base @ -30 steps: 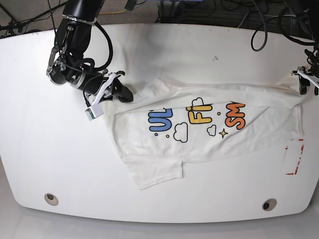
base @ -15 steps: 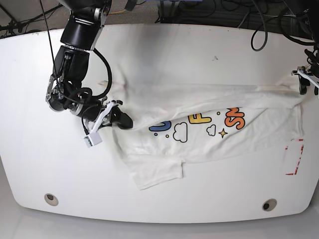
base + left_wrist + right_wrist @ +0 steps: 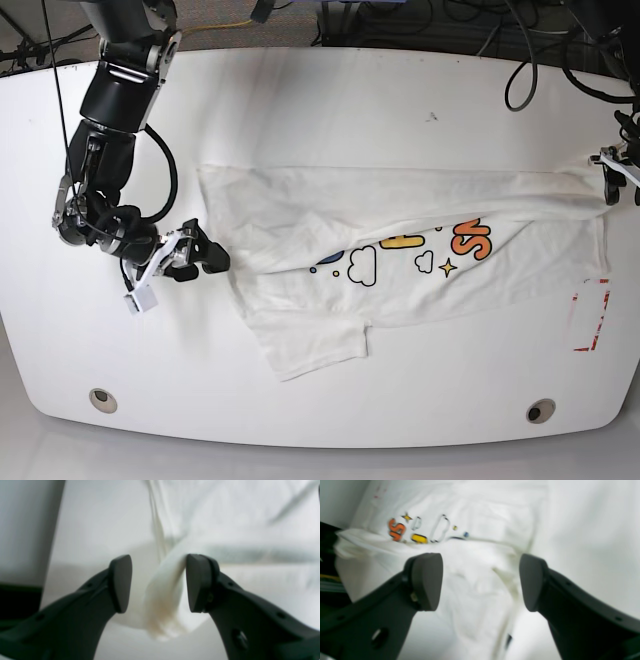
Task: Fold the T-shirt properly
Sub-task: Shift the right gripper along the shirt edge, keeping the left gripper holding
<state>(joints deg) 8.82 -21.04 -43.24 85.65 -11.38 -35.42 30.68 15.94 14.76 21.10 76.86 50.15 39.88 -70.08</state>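
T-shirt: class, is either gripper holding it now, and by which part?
The right gripper is open, empty. The left gripper is part open, empty, with the T-shirt below its jaws.

White cotton-look cloth T-shirt (image 3: 400, 240): soft, matt, creased; printed blue, yellow, orange letters flat, no sheen. White tabletop (image 3: 330, 110): smooth, hard, faintly glossy. Dark grey plastic fingers of right gripper (image 3: 480, 580): matt, smooth. Same matt dark plastic on left gripper (image 3: 155, 582). Black arm casing (image 3: 120, 90): semi-gloss; black cables rubbery.
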